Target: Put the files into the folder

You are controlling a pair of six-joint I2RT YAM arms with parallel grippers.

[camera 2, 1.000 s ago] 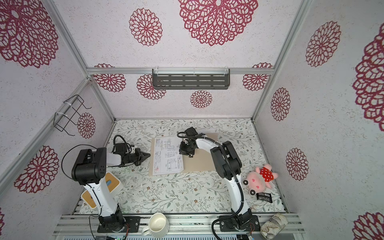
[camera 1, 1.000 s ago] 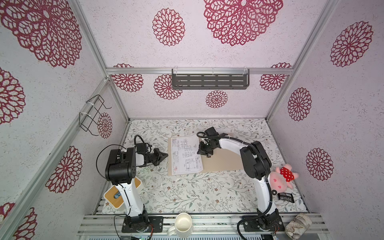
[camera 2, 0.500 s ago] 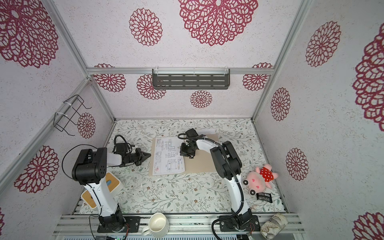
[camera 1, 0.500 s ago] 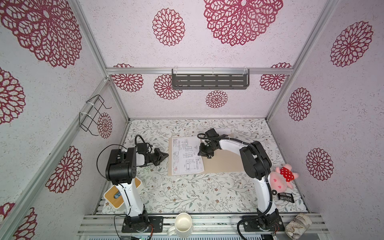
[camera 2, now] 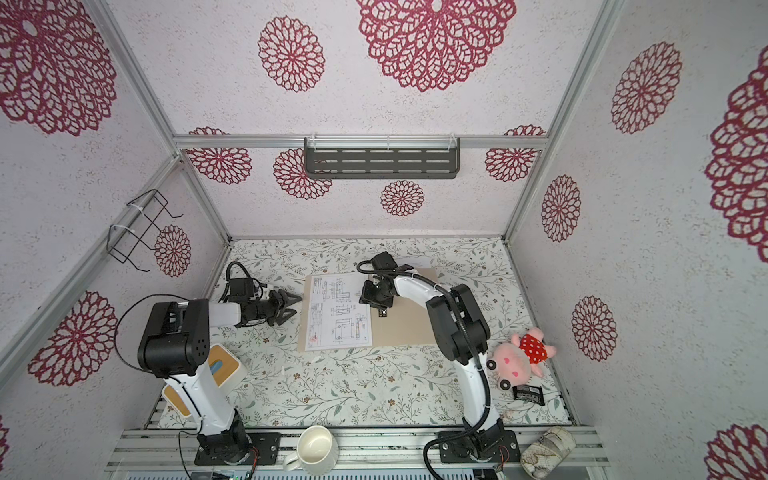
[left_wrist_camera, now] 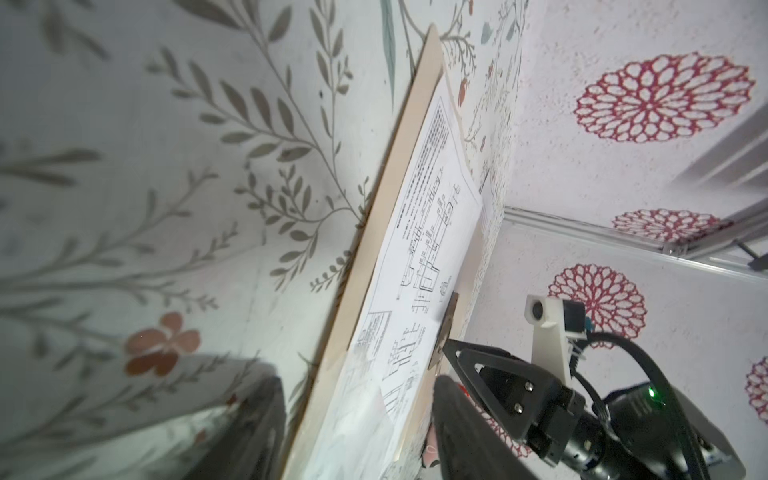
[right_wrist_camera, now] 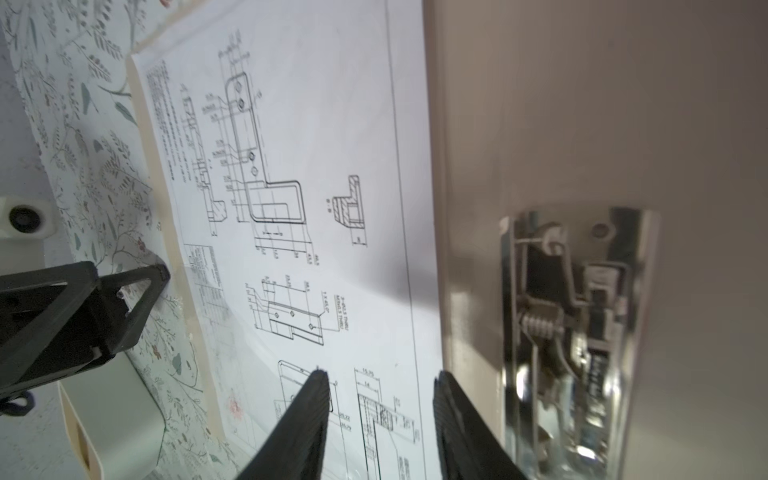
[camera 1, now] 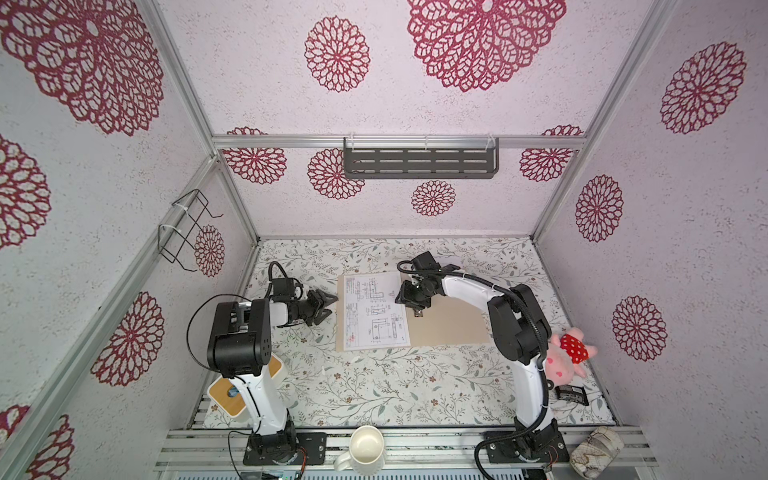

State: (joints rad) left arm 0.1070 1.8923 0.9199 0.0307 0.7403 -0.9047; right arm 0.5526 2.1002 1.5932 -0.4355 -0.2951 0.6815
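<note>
White enclosure walls [camera 1: 457, 104] printed with red rosettes close in three sides of a tabletop [camera 1: 374, 386] covered in a leaf-and-flower cloth. Folder [camera 1: 453, 324], beige, lies opened flat at the middle of the tabletop, nearer the far edge than the near one. Drawing sheet [camera 1: 374, 311], white with black line work, lies face up on the folder's left leaf, with its right margin along the centre fold. Second sheet [camera 1: 451, 262], white, shows only in part past the folder's far edge, behind the right arm; its print cannot be read. Tissue box [camera 1: 226, 397] with a bamboo top sits at the near left corner, partly hidden by the left arm. Pink plush pig [camera 1: 565, 357] lies at the right edge. White mug [camera 1: 365, 449] stands on the rail along the near edge. Left gripper [camera 1: 328, 307] is low, just beside the folder's left edge, jaws spread and holding nothing; contact with the edge cannot be confirmed. Right gripper [right_wrist_camera: 380, 374] points down over the centre fold, jaws spread, one finger above the drawing's right margin and one above the fold, nothing pinched between them. Black packet [camera 1: 572, 395] lies near the pig, towards the near right corner. Metal clip [right_wrist_camera: 582, 332] sits on the right leaf, just beside the fold and the right gripper.
</note>
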